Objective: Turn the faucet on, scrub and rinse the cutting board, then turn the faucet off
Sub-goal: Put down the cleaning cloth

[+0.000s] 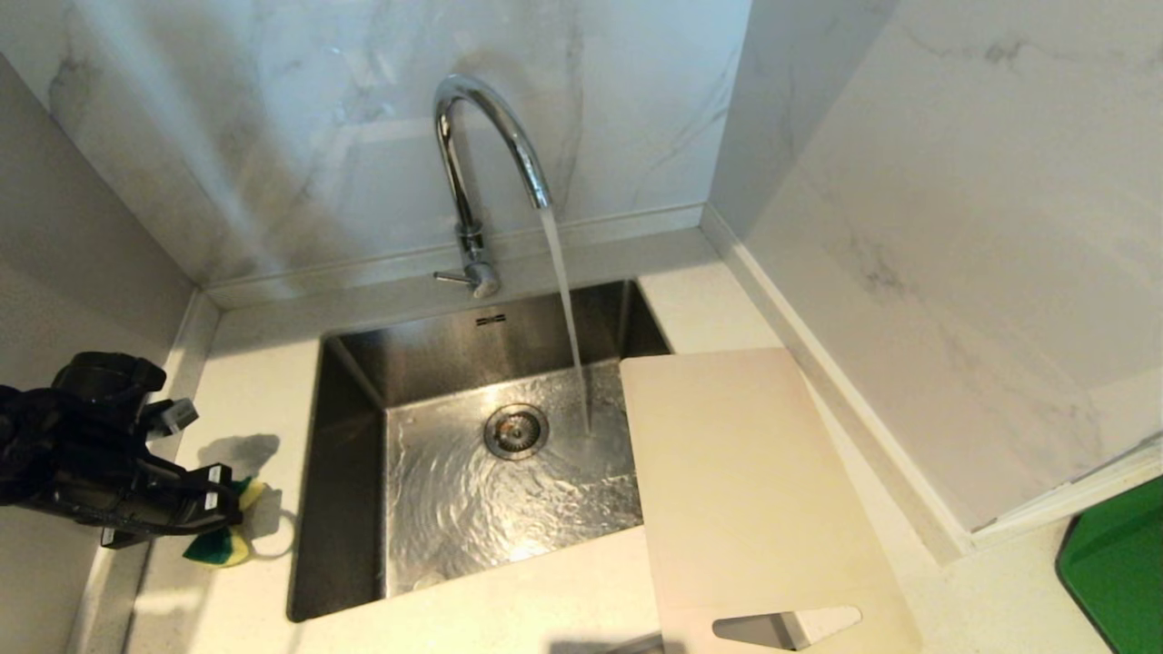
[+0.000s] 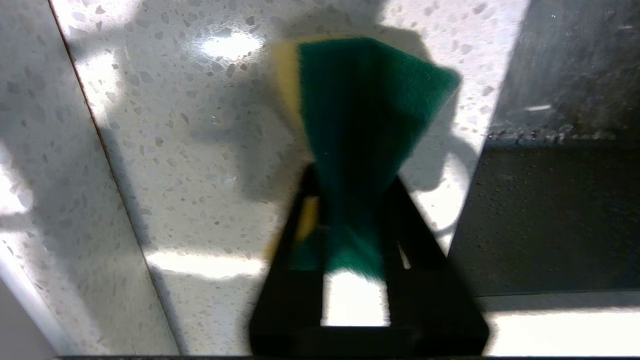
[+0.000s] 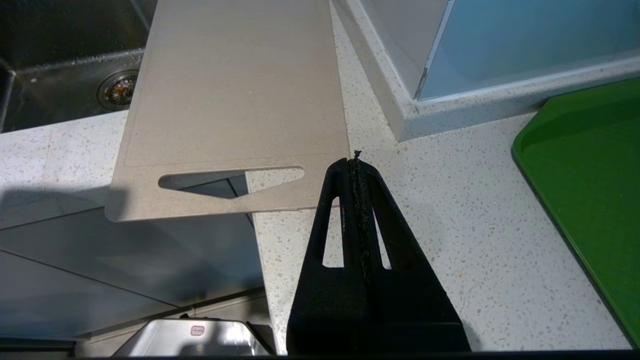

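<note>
left hand [image 1: 223,513] low over counter, sponge [image 1: 227,536] between fingers

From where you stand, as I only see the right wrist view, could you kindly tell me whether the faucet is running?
Observer: Yes, the faucet pours a steady stream into the sink, beside the drain.
Operator: Thank you. Where is the sponge?
Observer: The left pincer pinches the sponge over the counter left of the sink.
Operator: Does the stream hit the cutting board?
Observer: No, it lands just left of the cutting board.
</note>
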